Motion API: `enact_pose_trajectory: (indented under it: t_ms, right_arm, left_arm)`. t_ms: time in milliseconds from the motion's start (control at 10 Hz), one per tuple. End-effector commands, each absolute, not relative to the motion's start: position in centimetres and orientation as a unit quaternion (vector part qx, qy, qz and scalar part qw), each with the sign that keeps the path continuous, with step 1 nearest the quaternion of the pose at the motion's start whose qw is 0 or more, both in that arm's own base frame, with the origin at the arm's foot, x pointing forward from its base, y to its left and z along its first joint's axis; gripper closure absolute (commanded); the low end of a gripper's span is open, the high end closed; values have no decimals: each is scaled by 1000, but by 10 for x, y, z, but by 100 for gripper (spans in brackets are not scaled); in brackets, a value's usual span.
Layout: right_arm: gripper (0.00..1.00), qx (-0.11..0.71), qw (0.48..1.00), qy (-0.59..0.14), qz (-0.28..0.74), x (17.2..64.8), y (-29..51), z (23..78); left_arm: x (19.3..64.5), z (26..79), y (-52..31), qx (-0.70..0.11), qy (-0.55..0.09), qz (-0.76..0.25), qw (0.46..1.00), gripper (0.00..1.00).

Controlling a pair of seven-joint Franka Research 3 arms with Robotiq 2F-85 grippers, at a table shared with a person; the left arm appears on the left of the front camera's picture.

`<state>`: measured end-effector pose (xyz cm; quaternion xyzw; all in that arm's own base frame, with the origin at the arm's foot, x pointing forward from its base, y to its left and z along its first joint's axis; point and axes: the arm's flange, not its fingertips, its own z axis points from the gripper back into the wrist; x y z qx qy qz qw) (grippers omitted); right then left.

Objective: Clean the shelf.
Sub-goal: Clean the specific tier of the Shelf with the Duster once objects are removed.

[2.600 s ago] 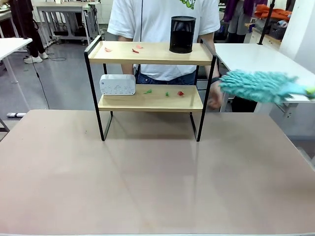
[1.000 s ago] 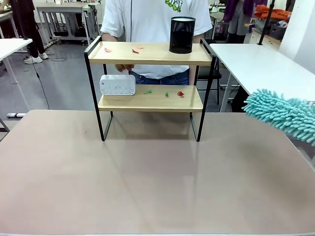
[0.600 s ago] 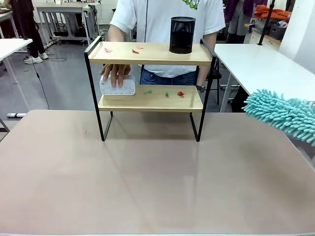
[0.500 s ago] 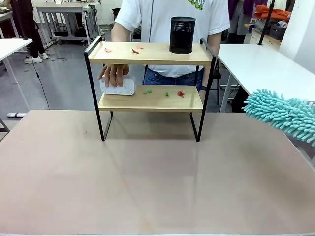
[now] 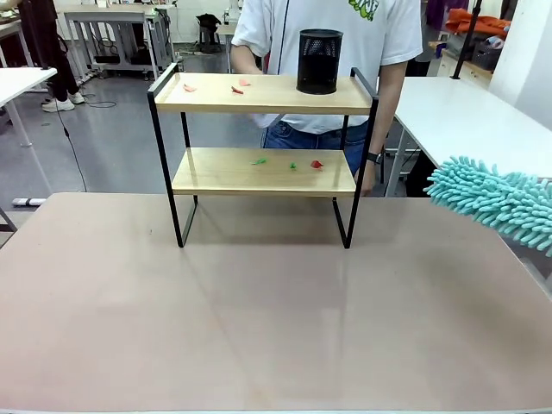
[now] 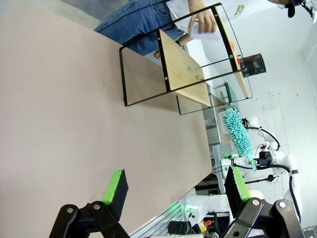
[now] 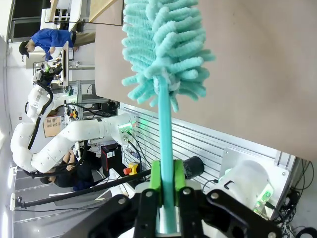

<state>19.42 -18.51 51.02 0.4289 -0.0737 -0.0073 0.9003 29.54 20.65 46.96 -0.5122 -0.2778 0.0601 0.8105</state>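
- The shelf [image 5: 224,177] sits at the far edge of the table [image 5: 259,319], roughly in the middle of that edge, all four legs down.
- The top board has a black mesh cup [image 5: 319,60] standing upright toward its right end. A few pink and red scraps [image 5: 237,89] lie on the left half.
- The lower board has small green and red scraps [image 5: 293,164], from the middle over to the right of middle. The left end of that board is bare wood.
- The right claw [image 7: 167,181] is clamped tight on the thin handle of a fluffy teal duster [image 5: 496,203], green pads pressed on both sides of the stick.
- In the front view the duster head hangs over the right edge of the table, well apart from the shelf and not touching it.
- The left claw [image 6: 176,184] has its fingers spread wide with nothing between them, and it's over the table on the near side, well apart from the shelf.
- A person in a white shirt [image 5: 328,26] stands right behind the shelf.
- In the left wrist view their hand [image 6: 202,20] is holding a white object [image 6: 205,33] just beyond the shelf frame. Can't tell what the object is.
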Motion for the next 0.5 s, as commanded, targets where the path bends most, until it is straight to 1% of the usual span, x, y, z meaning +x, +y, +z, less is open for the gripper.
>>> enact_pose_trajectory:
  t_ms: [0,100,200,400]
  right_arm:
    - [88,429,900,-74,-7,194,-185,510]
    - [88,448,891,-70,32,180,-167,521]
    - [88,460,881,-44,99,158,-142,534]
    - [88,404,894,-25,190,128,-88,545]
  left_arm:
    - [297,470,206,-518,-291,51,803,0]
    - [297,470,206,-518,-291,51,803,0]
    - [297,470,206,-518,-291,51,803,0]
    - [297,470,206,-518,-291,51,803,0]
